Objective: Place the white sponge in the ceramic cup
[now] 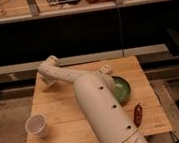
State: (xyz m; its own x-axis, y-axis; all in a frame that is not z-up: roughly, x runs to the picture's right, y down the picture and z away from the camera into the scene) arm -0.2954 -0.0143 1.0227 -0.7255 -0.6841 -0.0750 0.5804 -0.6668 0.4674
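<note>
White sponge: not separable from gripper [46, 83]; pale patch at gripper tip may be it, uncertain. Gripper: low over far-left corner of wooden table [69, 114]; open or closed, cannot tell. Ceramic cup [36, 126]: upright, well apart from gripper, nearer robot, slightly left of it. Whitish bits [104, 68]: right of gripper, at far edge. Green bowl [126, 80]: further right. Red object [138, 114]: nearer than bowl, near front edge.

Step, judged: pickup of sponge. Next move needs secure hold, lift, carry to above cup mouth, release.

Labels, writing: none legible.

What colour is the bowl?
The bowl is green, camera view; gripper over the table, far-left corner.
</note>
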